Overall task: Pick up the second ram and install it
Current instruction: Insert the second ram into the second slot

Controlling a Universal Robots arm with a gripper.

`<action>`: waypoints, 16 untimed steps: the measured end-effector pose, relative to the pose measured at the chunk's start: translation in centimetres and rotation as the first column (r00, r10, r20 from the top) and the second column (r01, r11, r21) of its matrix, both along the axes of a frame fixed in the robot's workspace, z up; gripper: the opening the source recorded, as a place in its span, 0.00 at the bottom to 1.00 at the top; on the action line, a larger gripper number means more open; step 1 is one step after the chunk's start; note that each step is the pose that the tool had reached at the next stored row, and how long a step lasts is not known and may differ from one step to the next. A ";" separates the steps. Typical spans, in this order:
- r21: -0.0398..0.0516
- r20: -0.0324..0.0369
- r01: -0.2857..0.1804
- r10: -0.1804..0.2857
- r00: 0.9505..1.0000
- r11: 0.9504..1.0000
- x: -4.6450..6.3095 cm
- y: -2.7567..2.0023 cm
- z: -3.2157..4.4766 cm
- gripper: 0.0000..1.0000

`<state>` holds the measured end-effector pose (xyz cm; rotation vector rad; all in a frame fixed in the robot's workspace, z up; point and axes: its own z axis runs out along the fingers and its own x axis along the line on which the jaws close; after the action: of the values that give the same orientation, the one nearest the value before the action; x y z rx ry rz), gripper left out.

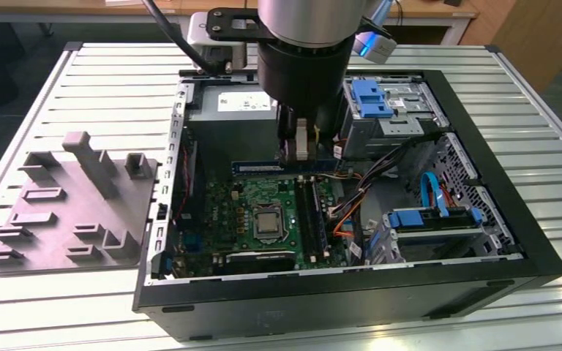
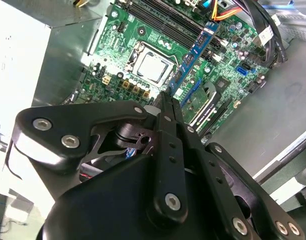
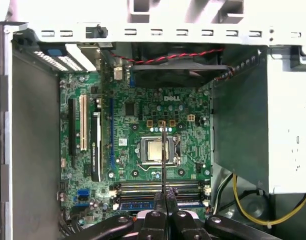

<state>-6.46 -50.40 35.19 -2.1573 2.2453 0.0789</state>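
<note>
exterior view: ram [image 1: 260,167] in end effector [image 1: 298,156]

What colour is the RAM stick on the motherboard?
The RAM stick is blue, clearest in the second wrist view.

A slatted metal tabletop [image 1: 96,88] carries an open black computer case [image 1: 339,300], with a grey plastic tray [image 1: 66,212] just beside it.

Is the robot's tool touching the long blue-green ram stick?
Yes. In the second wrist view the black tool holds the long blue-green circuit-board strip.
</note>
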 end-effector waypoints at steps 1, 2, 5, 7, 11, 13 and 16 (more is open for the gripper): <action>0.000 0.000 0.018 -0.018 1.000 1.000 0.0 0.00 -0.03 0.11; 0.000 0.000 0.036 -0.036 0.999 0.999 0.0 0.00 -0.05 0.11; 0.000 0.000 0.091 -0.091 0.996 0.996 0.0 0.00 -0.14 0.11; 0.000 0.000 0.126 -0.126 0.992 0.992 0.0 0.00 -0.19 0.11; 0.000 0.000 0.198 -0.198 0.980 0.980 0.0 0.00 -0.26 0.11; 0.000 0.000 0.234 -0.234 0.972 0.972 0.0 0.00 -0.28 0.11; 0.000 0.000 0.286 -0.286 0.958 0.958 0.0 0.00 -0.32 0.11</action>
<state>-6.47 -50.40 34.87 -1.8058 2.5283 0.0718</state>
